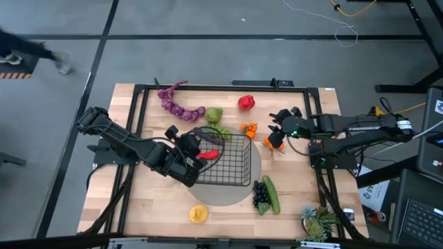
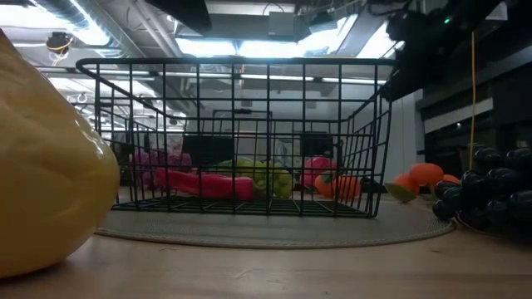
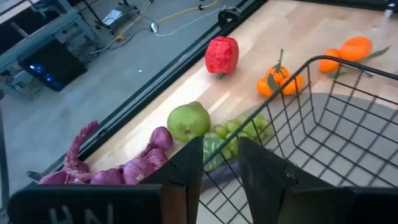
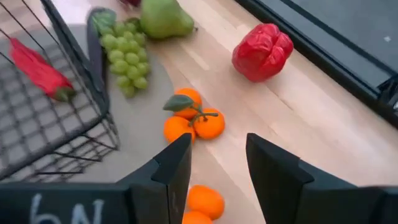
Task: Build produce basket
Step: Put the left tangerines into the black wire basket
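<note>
The basket (image 1: pixel 232 162), black wire grid with an open top, sits mid-counter on a grey mat (image 1: pixel 228 197), a red chili (image 1: pixel 210 155) inside at its 9 o'clock edge; it looks light and stiff, best taken by the rim wire; the produce looks like light, smooth, hard toys, likely to roll, so grip across the middle; left tool (image 3: pixel 219 163) hangs at the basket's 9 o'clock rim, part open, empty; right tool (image 4: pixel 217 162) moves at 2 o'clock over the oranges (image 4: pixel 189 121), part open, empty; pepper (image 1: pixel 246 103) lies at 12, lemon (image 1: pixel 198 214) at 7
</note>
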`<state>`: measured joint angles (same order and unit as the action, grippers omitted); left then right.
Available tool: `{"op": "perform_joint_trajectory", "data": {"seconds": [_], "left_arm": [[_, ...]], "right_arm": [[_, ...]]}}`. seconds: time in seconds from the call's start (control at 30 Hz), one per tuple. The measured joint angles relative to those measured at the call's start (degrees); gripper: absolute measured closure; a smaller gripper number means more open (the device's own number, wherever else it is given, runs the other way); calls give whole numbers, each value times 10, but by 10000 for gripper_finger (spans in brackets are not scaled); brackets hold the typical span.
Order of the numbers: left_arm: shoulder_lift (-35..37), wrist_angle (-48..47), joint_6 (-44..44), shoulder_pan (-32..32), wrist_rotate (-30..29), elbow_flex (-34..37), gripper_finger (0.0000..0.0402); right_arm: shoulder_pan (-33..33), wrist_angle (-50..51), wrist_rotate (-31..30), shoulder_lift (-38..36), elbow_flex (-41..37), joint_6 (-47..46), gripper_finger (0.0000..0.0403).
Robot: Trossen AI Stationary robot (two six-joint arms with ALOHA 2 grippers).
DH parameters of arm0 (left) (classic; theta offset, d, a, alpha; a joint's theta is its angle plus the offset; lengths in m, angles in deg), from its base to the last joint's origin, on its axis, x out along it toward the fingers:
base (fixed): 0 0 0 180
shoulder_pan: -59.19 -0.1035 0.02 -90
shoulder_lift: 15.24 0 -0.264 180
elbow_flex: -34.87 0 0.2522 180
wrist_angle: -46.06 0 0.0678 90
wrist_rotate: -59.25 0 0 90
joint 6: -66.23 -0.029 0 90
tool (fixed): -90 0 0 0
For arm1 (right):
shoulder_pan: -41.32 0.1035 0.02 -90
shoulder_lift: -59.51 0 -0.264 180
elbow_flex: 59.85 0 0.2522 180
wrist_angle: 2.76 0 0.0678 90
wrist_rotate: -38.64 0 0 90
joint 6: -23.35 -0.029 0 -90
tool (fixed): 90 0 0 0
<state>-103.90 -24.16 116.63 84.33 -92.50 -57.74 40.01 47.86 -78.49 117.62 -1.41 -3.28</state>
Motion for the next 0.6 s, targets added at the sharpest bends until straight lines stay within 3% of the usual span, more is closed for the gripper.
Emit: {"op": "perform_joint_trajectory", "data": {"seconds": [0.13, 0.37, 0.6], "left_arm": [[0, 0, 0, -10, 19, 0, 305], [0, 2, 1, -13, 30, 0, 305], [0, 2, 1, -12, 30, 0, 305]], "right_arm": [[-43, -31, 27, 41, 0, 79, 248], [-154, -97, 200, 97, 0, 162, 248], [-228, -136, 267, 173, 0, 168, 248]]}}
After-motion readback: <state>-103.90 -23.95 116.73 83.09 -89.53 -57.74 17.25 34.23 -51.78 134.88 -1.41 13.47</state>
